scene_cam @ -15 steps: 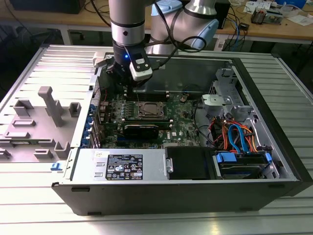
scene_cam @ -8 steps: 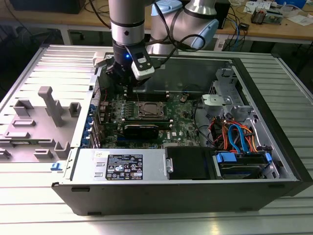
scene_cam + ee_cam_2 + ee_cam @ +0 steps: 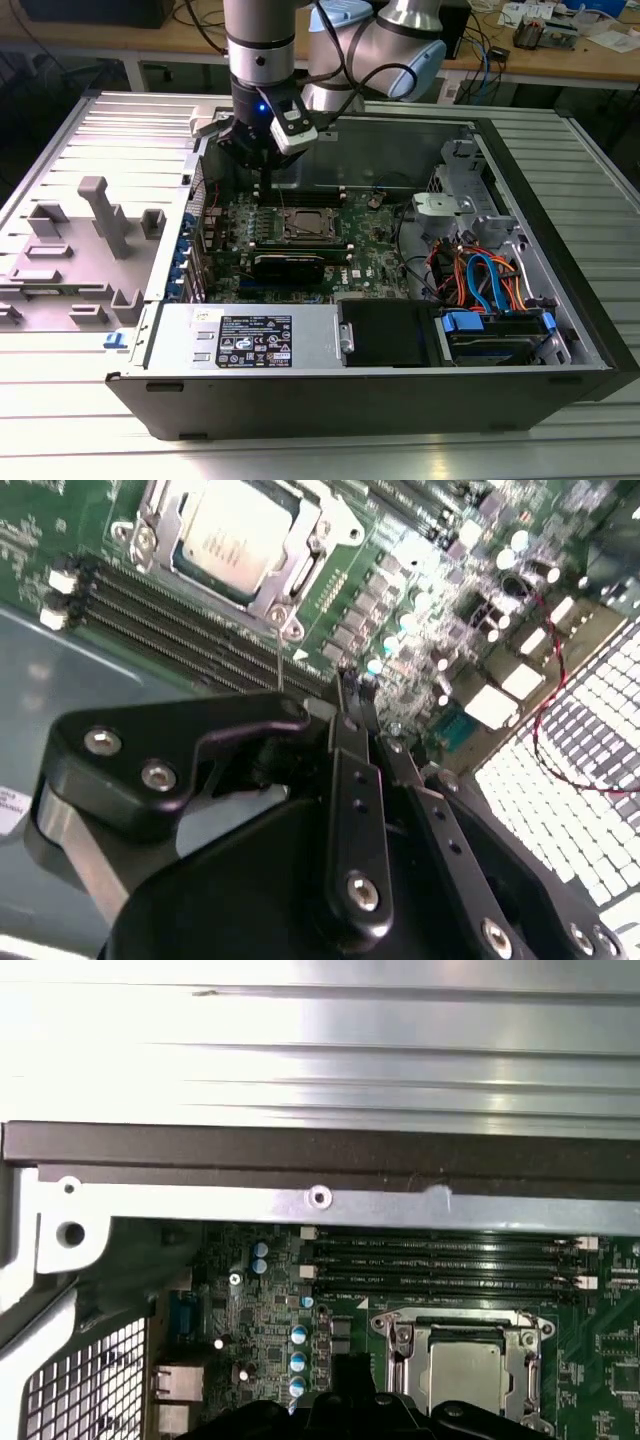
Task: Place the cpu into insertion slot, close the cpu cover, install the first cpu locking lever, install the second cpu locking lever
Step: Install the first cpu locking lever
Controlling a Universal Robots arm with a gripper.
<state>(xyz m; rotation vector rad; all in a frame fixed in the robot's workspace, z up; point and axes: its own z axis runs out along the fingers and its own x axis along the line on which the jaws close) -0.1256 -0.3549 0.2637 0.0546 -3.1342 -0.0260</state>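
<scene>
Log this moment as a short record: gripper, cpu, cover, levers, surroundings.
gripper: hovers above the green board, to the exterior view's left of the insertion slot
cpu: seated in the insertion slot, silver top facing up
cpu cover: lies flat around the cpu's top
locking levers: cannot tell whether they are latched
nearby: empty memory slots in a row beside the insertion slot
enclosure: open computer case, with the board lying inside it
</scene>
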